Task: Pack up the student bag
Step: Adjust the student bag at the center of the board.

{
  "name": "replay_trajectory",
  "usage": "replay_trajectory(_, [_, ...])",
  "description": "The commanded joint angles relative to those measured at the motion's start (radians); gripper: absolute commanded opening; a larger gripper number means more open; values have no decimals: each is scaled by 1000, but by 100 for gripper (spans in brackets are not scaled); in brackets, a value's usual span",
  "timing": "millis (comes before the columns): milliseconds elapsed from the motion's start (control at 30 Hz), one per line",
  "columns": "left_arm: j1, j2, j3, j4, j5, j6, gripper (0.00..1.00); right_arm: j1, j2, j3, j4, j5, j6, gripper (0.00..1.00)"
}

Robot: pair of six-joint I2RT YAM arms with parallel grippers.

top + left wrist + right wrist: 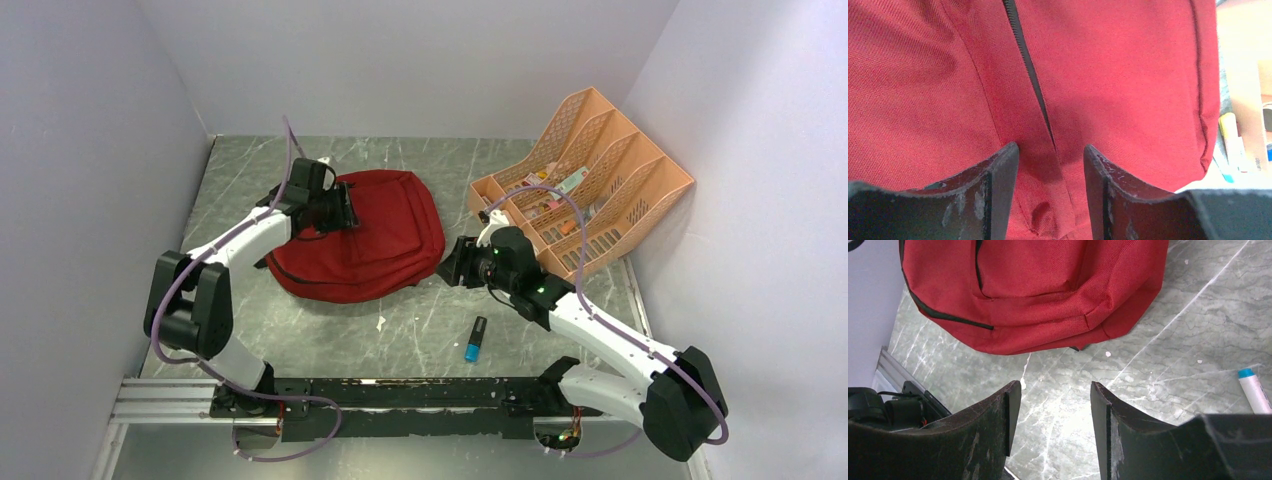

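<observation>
Nearest, a blue-tipped marker is seen lying on the marble table; beyond it the right gripper is held parted and empty. The student bag is laid flat mid-table — the left gripper is poised over its zipper, jaws spread, nothing clasped — with a peach organiser farthest back, at the right

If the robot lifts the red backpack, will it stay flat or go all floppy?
Probably floppy: the red backpack is soft woven fabric, lying slumped and creased. It looks fairly flat, so it is likely light for its size. The cloth weave seems grippy, so pushing should bunch it up, not roll it.
</observation>
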Motion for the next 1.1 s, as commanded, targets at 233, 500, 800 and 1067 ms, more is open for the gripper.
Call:
replay_trajectory(233, [8, 0, -10, 3, -107, -11, 52, 2, -7, -2, 10, -7, 3, 57])
replay_trajectory(500, [57, -12, -75, 32, -79, -5, 50, 3, -8, -9, 12, -7, 8, 57])
replay_trajectory(800, [92, -29, -129, 91, -9, 7, 16, 3, -15, -4, 9, -5, 17, 57])
replay_trajectory(1067, [60, -75, -225, 200, 166, 43, 5, 21, 17, 71, -37, 11, -17, 57])
